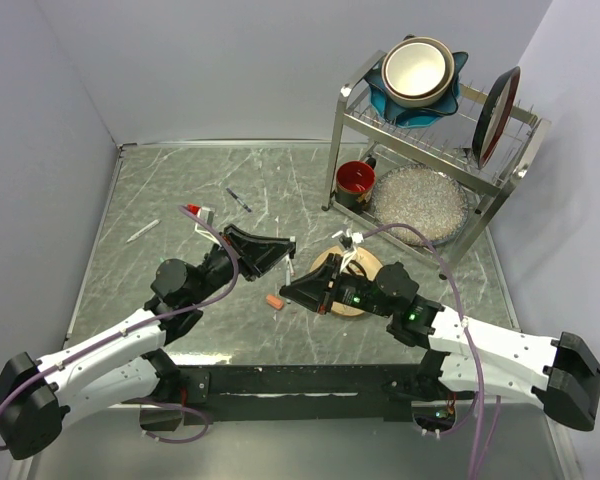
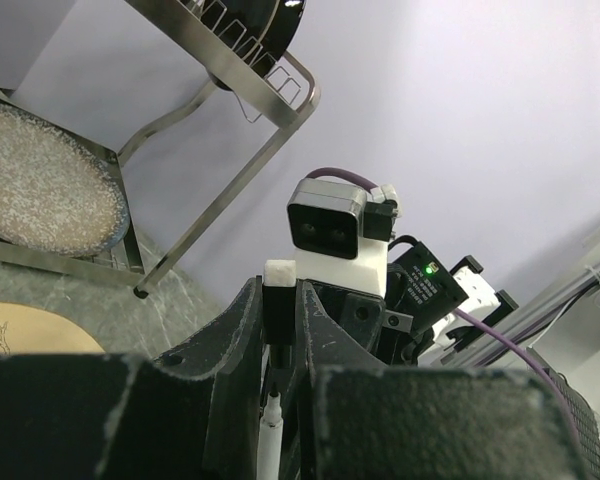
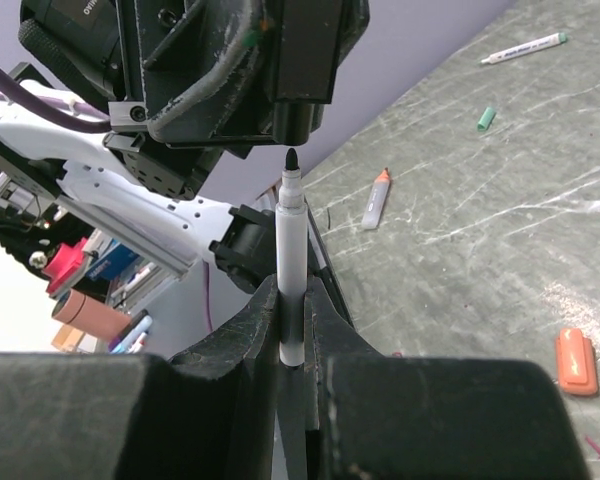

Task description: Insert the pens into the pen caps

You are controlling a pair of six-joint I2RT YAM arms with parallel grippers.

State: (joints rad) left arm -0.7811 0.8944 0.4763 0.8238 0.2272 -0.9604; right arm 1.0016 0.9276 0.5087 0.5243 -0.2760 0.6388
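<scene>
My left gripper point(image 1: 280, 252) is shut on a black pen cap with a white end point(image 2: 280, 300), open end towards my right gripper. My right gripper point(image 1: 298, 290) is shut on a white pen with a black tip point(image 3: 292, 270). The tip points at the cap's mouth point(image 3: 300, 125), just short of it. The same pen shows below the cap in the left wrist view point(image 2: 268, 430). An orange-red block point(image 1: 274, 301) lies on the table beneath the grippers. An orange-tipped white pen point(image 3: 376, 199), a green cap point(image 3: 486, 118), a green-tipped pen point(image 3: 525, 47) and a dark pen point(image 1: 238, 200) lie farther off.
A round wooden board point(image 1: 365, 300) lies under my right wrist. A metal dish rack point(image 1: 345, 150) stands at the back right with bowls point(image 1: 418, 72), a speckled plate point(image 1: 420, 203) and a dark plate point(image 1: 497, 115). A red cup point(image 1: 357, 180) stands by the rack's left leg.
</scene>
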